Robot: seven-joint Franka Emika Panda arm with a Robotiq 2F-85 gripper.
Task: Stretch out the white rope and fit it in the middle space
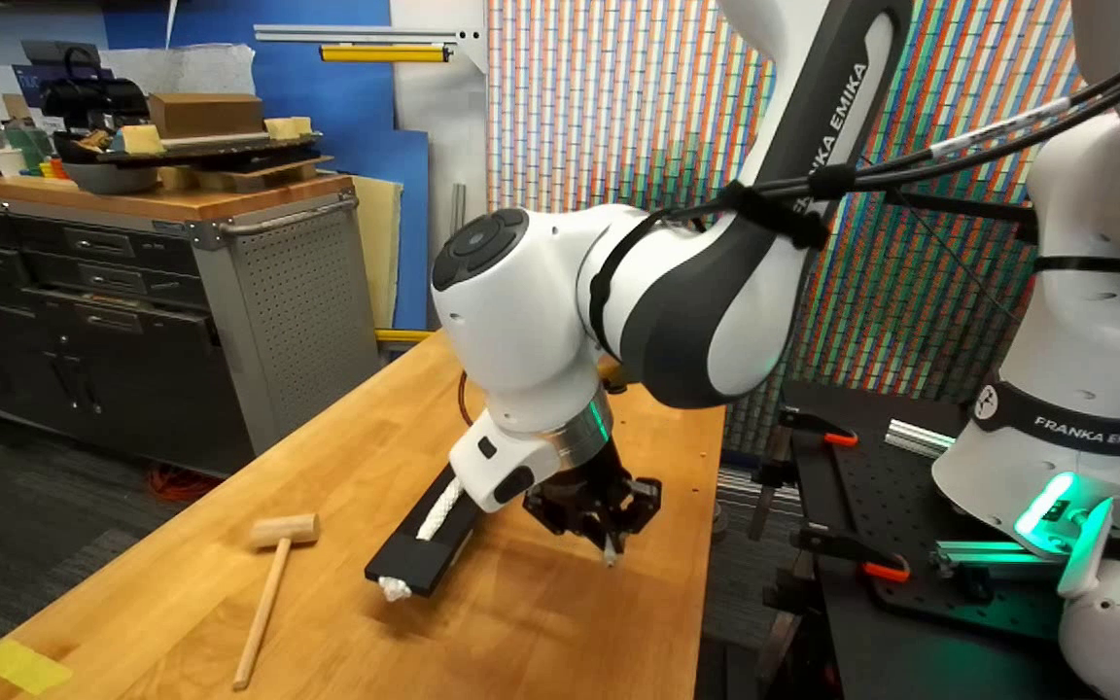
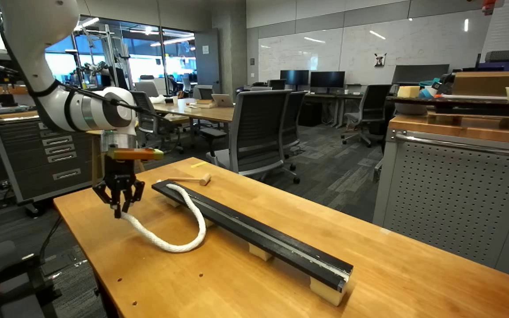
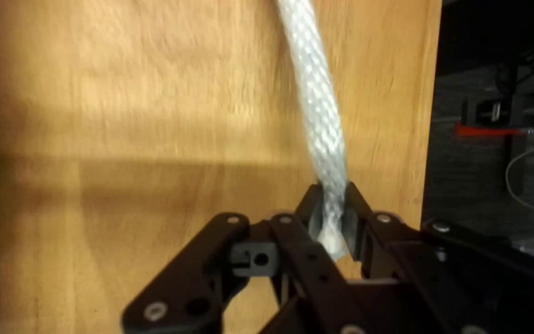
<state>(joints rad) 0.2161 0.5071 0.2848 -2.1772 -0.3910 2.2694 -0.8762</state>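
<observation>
The white rope (image 2: 177, 248) bends in a U over the tabletop, from my gripper to one end of the black bars (image 2: 254, 232). There it lies on top of the bars, as in an exterior view (image 1: 440, 510). A frayed white tip (image 1: 395, 588) shows at the bars' end; the stretch between is hidden. The middle space (image 2: 276, 240) is a pale groove running along the bars. My gripper (image 2: 121, 212) is shut on the rope's other end, low over the table and beside the bars. In the wrist view the rope (image 3: 318, 97) passes between the fingertips (image 3: 333, 208).
Foam blocks (image 2: 327, 291) hold the bars above the wooden table (image 2: 237, 287). A wooden mallet (image 1: 285, 530) lies beside the bars. Yellow tape (image 1: 25, 666) marks a table corner. A black bench with orange-tipped clamps (image 1: 886, 571) stands past the table edge.
</observation>
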